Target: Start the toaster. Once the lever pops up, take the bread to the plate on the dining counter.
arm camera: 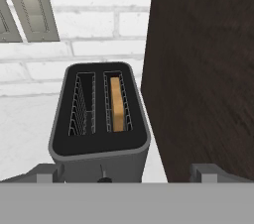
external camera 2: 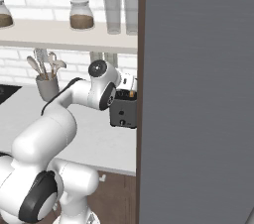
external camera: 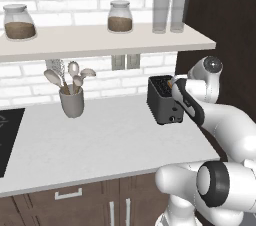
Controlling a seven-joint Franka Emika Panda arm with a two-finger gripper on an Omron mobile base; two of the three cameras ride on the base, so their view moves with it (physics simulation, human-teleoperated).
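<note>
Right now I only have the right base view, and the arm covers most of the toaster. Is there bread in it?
Observer: Yes. In the hand view one slice of bread stands in the right-hand slot of the toaster; the left-hand slot is empty.
Operator: Where's the gripper relative to it?
Observer: The gripper is open, its fingertips spread wider than the toaster's near end, looking down along the slots.
Operator: What's beside the toaster on the side hidden from me?
Observer: The hand view shows a dark wood panel close along its right side.
Operator: Anything else on the counter?
Observer: The left base view shows a grey utensil cup well to the toaster's left.
</note>
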